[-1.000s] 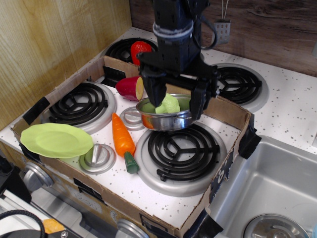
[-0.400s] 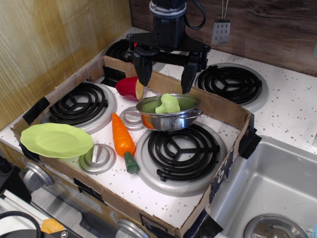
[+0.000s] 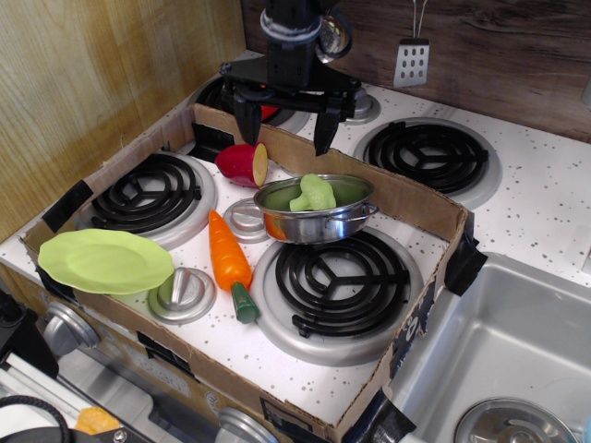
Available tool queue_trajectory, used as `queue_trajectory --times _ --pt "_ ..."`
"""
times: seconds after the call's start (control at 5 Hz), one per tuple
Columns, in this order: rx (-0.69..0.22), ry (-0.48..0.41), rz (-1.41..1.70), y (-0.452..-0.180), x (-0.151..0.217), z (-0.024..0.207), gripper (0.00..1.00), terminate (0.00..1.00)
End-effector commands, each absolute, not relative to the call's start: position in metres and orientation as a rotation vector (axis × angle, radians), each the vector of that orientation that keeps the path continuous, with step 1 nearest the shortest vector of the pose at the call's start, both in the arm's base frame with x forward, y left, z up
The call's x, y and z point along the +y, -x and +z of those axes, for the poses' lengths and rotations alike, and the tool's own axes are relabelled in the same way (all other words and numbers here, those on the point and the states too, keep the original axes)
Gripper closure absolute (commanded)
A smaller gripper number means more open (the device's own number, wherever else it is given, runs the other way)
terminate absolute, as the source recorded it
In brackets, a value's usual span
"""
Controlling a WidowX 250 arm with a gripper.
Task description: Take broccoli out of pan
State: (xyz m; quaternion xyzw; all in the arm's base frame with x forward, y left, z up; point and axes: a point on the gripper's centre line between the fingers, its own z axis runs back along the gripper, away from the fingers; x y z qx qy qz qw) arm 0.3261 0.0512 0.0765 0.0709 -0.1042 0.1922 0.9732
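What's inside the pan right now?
The broccoli sits in the pan, its pale green head poking above the rim. Nothing else shows inside, but the near wall and the broccoli hide most of the floor. The open tool is above and behind, empty.

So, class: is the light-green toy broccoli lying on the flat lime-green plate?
No, the light-green toy broccoli sits inside the shiny steel pan, while the lime-green plate holds nothing.
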Motion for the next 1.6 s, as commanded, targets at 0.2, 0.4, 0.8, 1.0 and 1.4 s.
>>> queue_trajectory --times 0.2,0.4,0.8,1.0,1.4 --pt "-0.234 -0.118 0.428 -0.335 0.046 0.065 0.0 0.0" --pt "-0.231 -0.104 0.437 -0.334 0.045 0.056 0.0 0.0" --pt "-0.218 -0.065 0.455 -0.334 0.035 0.046 0.0 0.0" --pt "-0.224 -0.041 0.458 -0.337 0.029 0.04 0.0 0.0" --pt "-0.234 0.002 0.452 -0.342 0.021 0.028 0.0 0.0"
